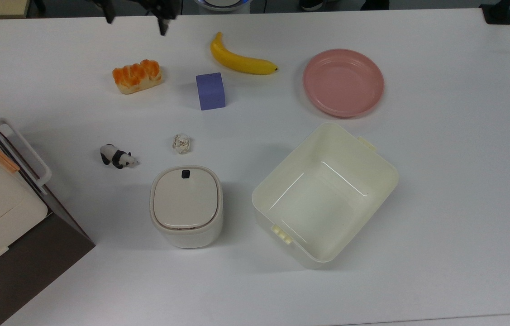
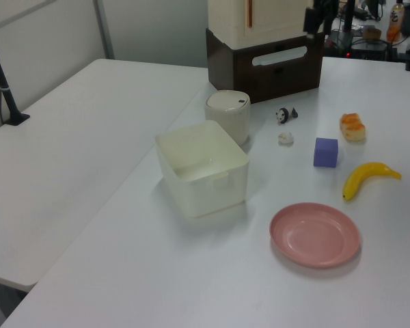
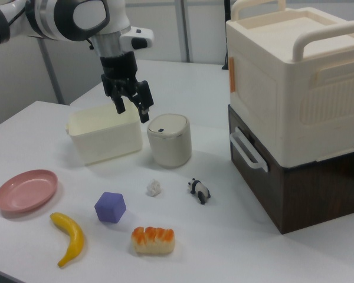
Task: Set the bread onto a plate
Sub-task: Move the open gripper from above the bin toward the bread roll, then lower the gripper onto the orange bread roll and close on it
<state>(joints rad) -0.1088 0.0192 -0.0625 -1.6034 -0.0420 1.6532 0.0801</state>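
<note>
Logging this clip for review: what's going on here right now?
A Panda arm is working over a white table, its pincer open, empty and raised in the air. The bread lies untouched on the table, and the pink plate sits bare, apart from it, with a purple block and a banana between them in the top view. Nothing is grasped yet.
</note>
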